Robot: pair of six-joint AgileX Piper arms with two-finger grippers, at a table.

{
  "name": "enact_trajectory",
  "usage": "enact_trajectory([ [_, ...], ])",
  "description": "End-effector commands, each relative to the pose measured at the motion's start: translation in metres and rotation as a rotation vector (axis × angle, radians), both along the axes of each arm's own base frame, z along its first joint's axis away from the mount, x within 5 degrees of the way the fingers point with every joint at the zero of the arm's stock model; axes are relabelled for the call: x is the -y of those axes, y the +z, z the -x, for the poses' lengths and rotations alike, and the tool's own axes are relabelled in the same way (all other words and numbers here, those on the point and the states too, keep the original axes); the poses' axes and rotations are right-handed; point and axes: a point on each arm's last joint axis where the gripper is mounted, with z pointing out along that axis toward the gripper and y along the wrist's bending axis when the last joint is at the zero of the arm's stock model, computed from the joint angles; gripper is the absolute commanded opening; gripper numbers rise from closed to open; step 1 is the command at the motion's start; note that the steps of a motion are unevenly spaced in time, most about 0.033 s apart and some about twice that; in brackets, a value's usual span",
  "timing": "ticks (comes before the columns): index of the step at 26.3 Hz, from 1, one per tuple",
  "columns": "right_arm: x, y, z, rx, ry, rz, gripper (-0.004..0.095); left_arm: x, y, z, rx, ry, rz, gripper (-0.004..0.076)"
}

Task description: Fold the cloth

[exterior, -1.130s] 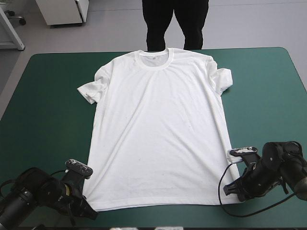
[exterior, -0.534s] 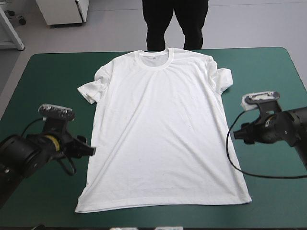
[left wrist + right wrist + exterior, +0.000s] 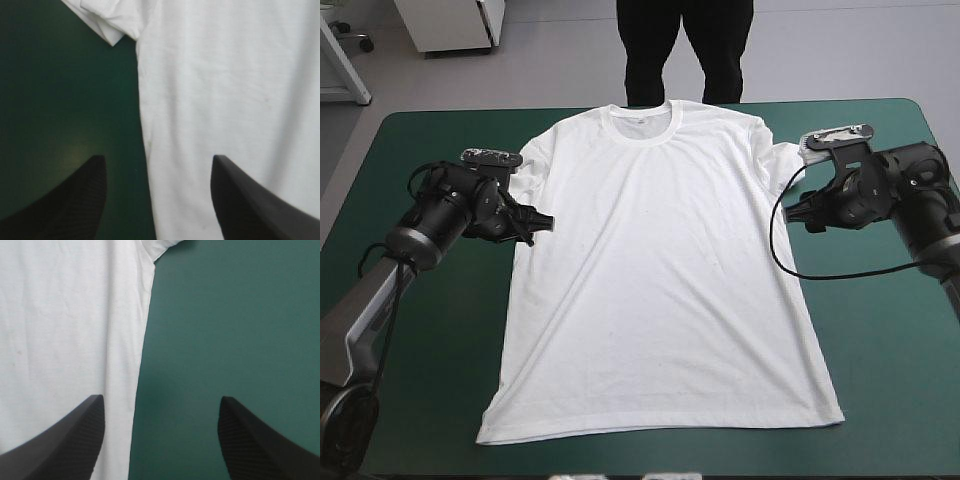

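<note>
With the T-shirt (image 3: 660,270) lying flat in the middle of the table (image 3: 420,400), collar toward the far edge, and the left gripper (image 3: 538,220) and right gripper (image 3: 800,213) both wide apart astride its side edges, we should lower evenly and pinch both layers.

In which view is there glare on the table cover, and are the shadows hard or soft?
Left wrist view: a faint pale sheen on the teal-green cover ahead of one finger of the left gripper. Right wrist view: no glare, cover evenly lit. High view: even light, only soft crease shadows on the T-shirt.
</note>
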Motion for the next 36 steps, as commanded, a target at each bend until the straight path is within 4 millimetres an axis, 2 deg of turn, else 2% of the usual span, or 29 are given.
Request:
enact_trajectory([
  [1, 0.000, 0.015, -0.004, 0.102, 0.022, 0.012, 0.0617, -0.020, -0.002, -0.022, 0.044, 0.033, 0.064, 0.0447],
  [5, -0.003, 0.003, -0.020, 0.094, 0.027, 0.014, 0.0617, -0.030, -0.044, -0.050, -0.027, 0.058, 0.088, 0.0447],
  [8, -0.006, -0.010, -0.029, 0.052, 0.027, 0.015, 0.0606, -0.027, -0.074, -0.062, -0.099, 0.039, 0.086, 0.0447],
  [11, -0.006, -0.014, -0.032, 0.045, 0.028, 0.014, 0.0604, -0.026, -0.088, -0.066, -0.132, 0.041, 0.081, 0.0445],
  [14, -0.007, -0.015, -0.035, 0.062, 0.030, 0.013, 0.0604, -0.025, -0.095, -0.068, -0.146, 0.041, 0.088, 0.0423],
  [16, -0.008, -0.017, -0.039, 0.068, 0.032, 0.012, 0.0604, -0.024, -0.096, -0.070, -0.151, 0.040, 0.101, 0.0366],
  [22, -0.011, -0.038, -0.056, 0.042, 0.037, 0.014, 0.0604, -0.019, -0.109, -0.073, -0.189, 0.015, 0.126, 0.0063],
  [24, -0.013, -0.044, -0.062, 0.030, 0.037, 0.009, 0.0604, -0.019, -0.114, -0.074, -0.202, 0.014, 0.127, -0.0008],
  [30, -0.021, -0.056, -0.088, 0.010, 0.033, -0.022, 0.0605, -0.018, -0.117, -0.074, -0.211, 0.014, 0.129, -0.0009],
  [36, -0.025, -0.081, -0.114, -0.047, 0.032, -0.003, 0.0604, -0.018, -0.116, -0.074, -0.218, 0.003, 0.126, -0.0009],
])
